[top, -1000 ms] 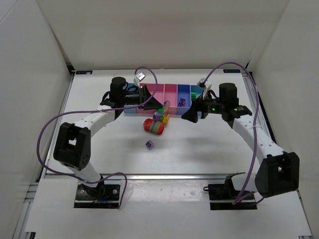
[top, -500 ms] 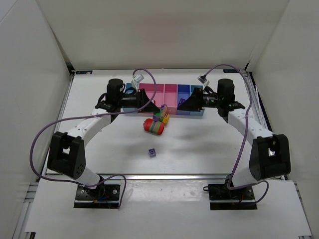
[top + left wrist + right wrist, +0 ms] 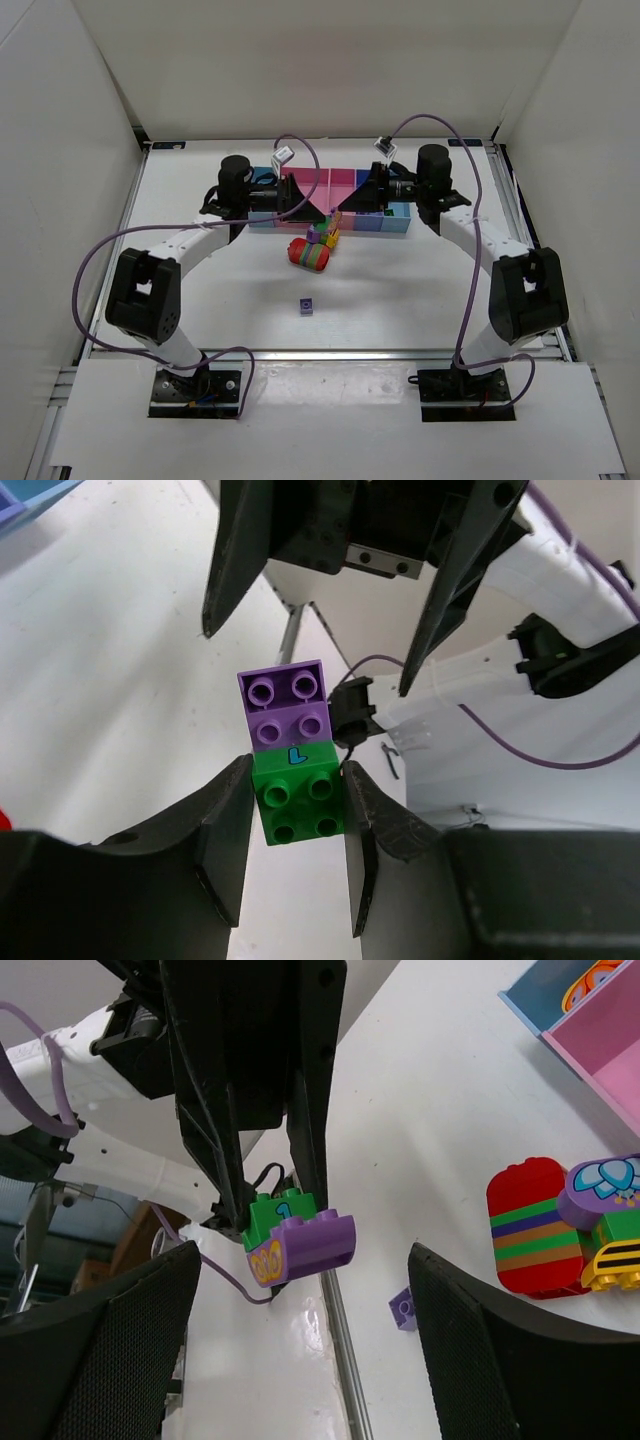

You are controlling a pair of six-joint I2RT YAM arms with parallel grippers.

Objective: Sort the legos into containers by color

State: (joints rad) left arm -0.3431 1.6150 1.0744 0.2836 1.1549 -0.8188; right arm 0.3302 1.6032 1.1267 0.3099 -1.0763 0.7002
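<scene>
My left gripper is shut on the green brick of a green-and-purple lego chunk, whose purple brick sticks out in front. It holds the chunk in the air in front of the containers. My right gripper is open and faces the chunk head-on, with its fingers on either side and apart from it. In the top view the two grippers, left and right, nearly meet tip to tip. A multicoloured lego pile lies on the table below them.
A small loose purple brick lies on the table toward the front, also in the right wrist view. The red striped piece, a purple curved piece and a yellow brick lie together. The pink bin is behind them.
My right gripper swung left from over the right-hand bins to face the left gripper's chunk. The small purple brick shifted slightly nearer the front. The left gripper stayed roughly in place.
</scene>
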